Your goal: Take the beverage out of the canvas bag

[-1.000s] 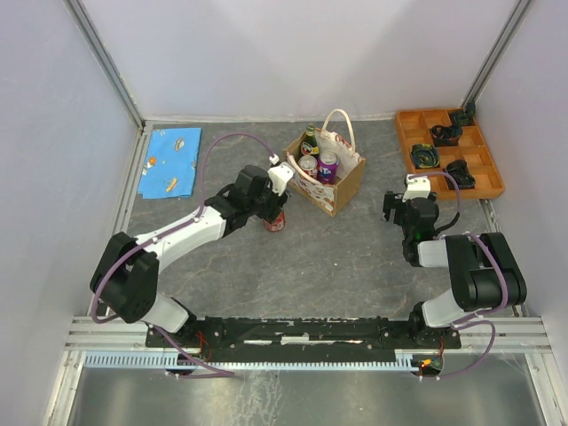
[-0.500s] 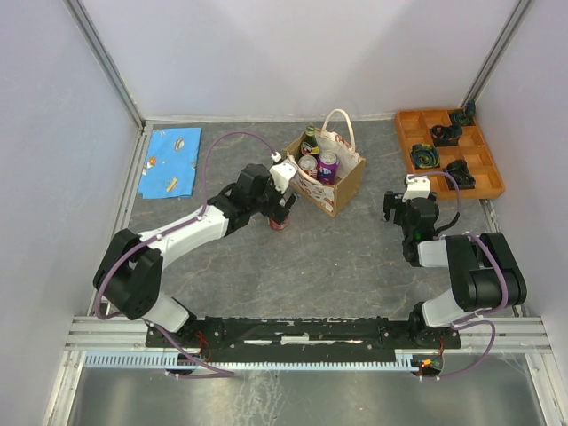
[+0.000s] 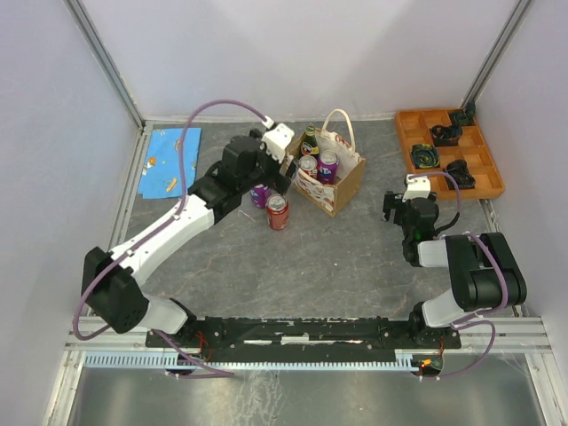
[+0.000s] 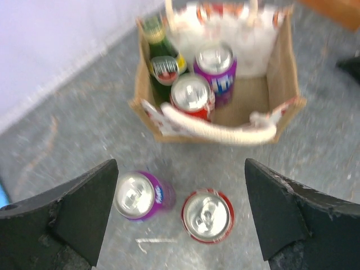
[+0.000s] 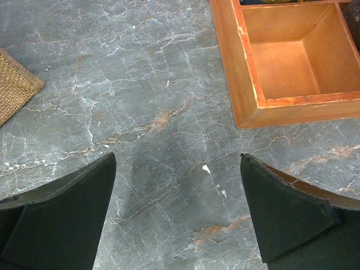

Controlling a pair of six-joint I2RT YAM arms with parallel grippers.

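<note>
The tan canvas bag stands upright at the back middle. In it are a green bottle, a red can and a purple can. On the table just left of the bag stand a second red can and a second purple can. My left gripper hangs open above these two, holding nothing. My right gripper is open over bare table, right of the bag.
An orange compartment tray with dark objects sits at the back right. A blue patterned cloth lies at the back left. White walls close in the table on three sides. A bag corner shows in the right wrist view.
My left gripper opened and let go of the red can on the table, then rose and drew back toward the bag. The purple can beside it came into view. The right arm stayed still.
</note>
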